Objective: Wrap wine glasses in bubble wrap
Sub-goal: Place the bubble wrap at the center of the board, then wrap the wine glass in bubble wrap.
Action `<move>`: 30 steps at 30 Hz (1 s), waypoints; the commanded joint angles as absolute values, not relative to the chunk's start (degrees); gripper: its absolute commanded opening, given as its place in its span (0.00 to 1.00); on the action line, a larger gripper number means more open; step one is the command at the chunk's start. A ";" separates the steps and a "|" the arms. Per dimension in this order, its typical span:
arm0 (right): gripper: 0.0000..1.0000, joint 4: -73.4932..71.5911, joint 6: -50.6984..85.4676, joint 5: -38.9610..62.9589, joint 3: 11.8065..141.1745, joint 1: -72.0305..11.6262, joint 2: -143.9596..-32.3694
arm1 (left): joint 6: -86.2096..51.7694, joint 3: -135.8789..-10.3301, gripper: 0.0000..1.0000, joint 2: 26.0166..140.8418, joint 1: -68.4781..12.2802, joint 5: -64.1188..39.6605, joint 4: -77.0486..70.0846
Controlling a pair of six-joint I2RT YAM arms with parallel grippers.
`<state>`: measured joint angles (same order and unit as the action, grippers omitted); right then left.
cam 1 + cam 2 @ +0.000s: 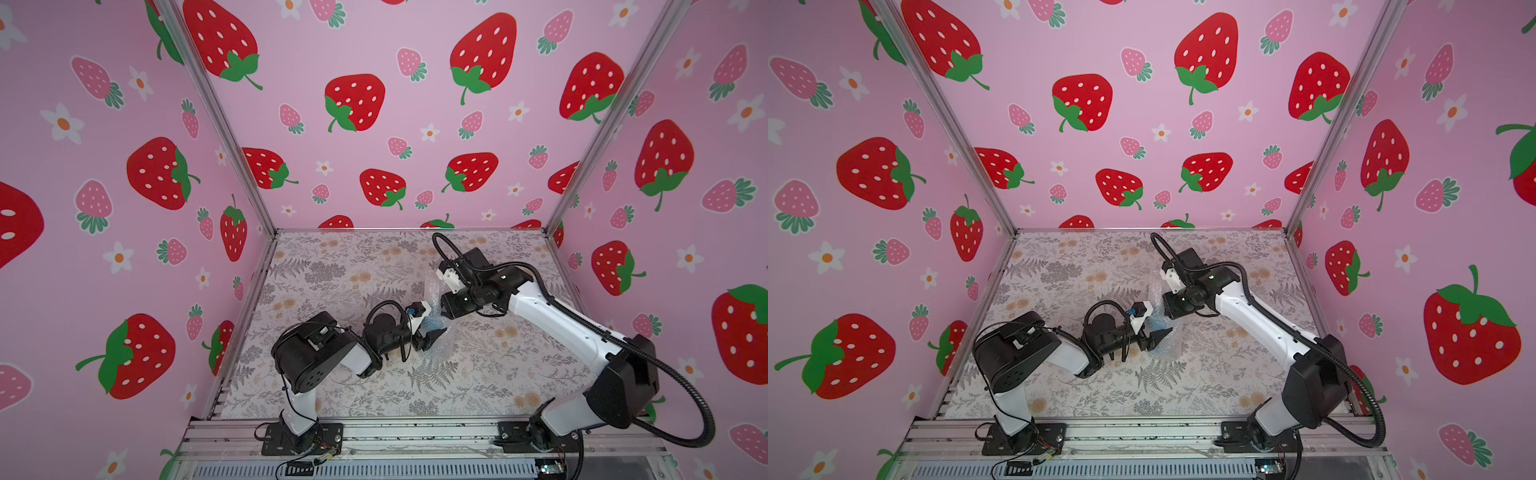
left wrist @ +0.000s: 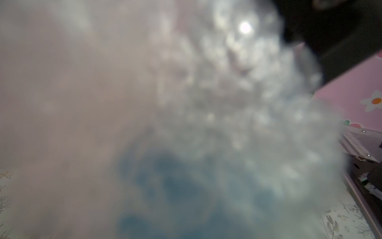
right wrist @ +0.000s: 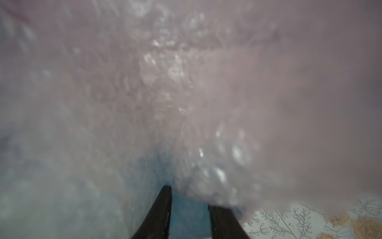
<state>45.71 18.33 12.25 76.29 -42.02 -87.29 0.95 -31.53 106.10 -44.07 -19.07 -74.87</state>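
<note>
- On the counter (image 1: 332,266), between both arms, the goblet (image 1: 434,323) lies bundled in the bubble wrap (image 1: 432,296), and blue shows through.
- The right end effector (image 3: 189,196) straddles the bundle with its jaws apart; whether it grips cannot be told.
- The left end effector (image 1: 432,334) is at the bundle; its state cannot be told.
- Tightening and securing probably remain.

A tabletop (image 1: 353,266) covered in a print of grey ferns and pale orange blossoms is seen in both top views. It is enclosed on three sides by pink walls printed with red and pink strawberries and white flowers: a back wall (image 1: 395,124) at twelve o'clock, a side wall (image 1: 83,208) at nine o'clock and a second side wall (image 1: 685,187) at three o'clock. The far corners are marked by an aluminium post (image 1: 220,120) at eleven o'clock and a matching post (image 1: 612,120) at one o'clock. At six o'clock the tabletop is bordered by an aluminium rail (image 1: 415,434), and a slotted grille (image 1: 374,471) is seen just beside it.
</note>
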 commanded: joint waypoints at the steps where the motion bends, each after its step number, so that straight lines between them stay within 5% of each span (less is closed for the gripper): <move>1: 0.31 51.00 18.76 12.15 76.12 -43.76 -89.50 | 2.35 -30.86 0.74 103.39 -43.20 -19.24 -65.03; 7: 0.28 48.65 20.29 12.73 75.22 -44.32 -90.60 | 3.15 -27.96 0.99 92.71 -43.22 -18.17 -57.48; 18: 0.28 43.40 23.40 15.41 73.33 -45.35 -90.80 | 4.23 -29.96 1.00 77.63 -42.82 -17.30 -41.95; 30: 0.23 37.84 27.68 19.17 70.31 -46.11 -90.37 | 3.69 -35.95 0.84 72.68 -42.37 -20.12 -32.70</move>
